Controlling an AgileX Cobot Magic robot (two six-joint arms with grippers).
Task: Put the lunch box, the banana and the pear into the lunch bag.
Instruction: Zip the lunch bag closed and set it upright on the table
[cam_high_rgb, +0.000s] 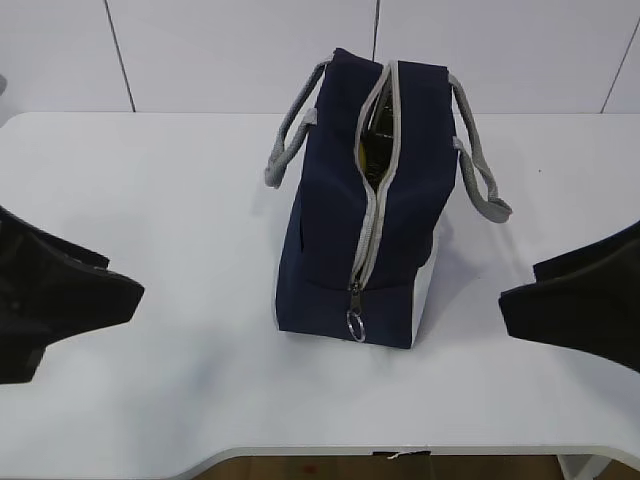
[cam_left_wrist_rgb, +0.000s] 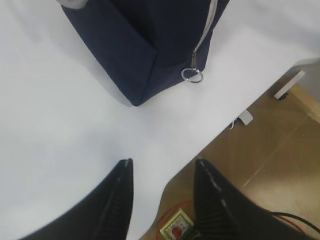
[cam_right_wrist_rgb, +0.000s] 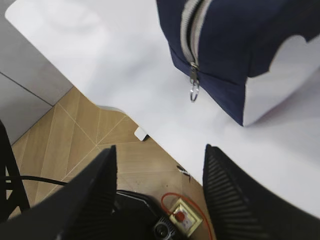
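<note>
The lunch bag (cam_high_rgb: 340, 215) stands upright near the middle of the white table (cam_high_rgb: 150, 230), its navy fabric dark against the top. Its grey zipper (cam_high_rgb: 368, 205) runs along the top and down the near end; the upper stretch is parted, and through the gap shows a dark interior with a sliver of yellow (cam_high_rgb: 363, 152) — too little to tell whether it is the banana or the pear. The lunch box cannot be seen. The silver ring pull (cam_high_rgb: 355, 325) hangs at the bottom of the near end, just above the tabletop. Grey strap handles (cam_high_rgb: 290, 135) droop to either side, and a white side panel (cam_high_rgb: 425, 290) faces right.

The left gripper (cam_left_wrist_rgb: 162, 200) sits well apart from the bag at the table's near edge, its two black fingers spread with nothing between them — only table and wood floor (cam_left_wrist_rgb: 280, 150) show through. The right gripper (cam_right_wrist_rgb: 160, 195) is likewise clear of the bag, jaws wide apart and empty, over the floor beyond the table edge
</note>
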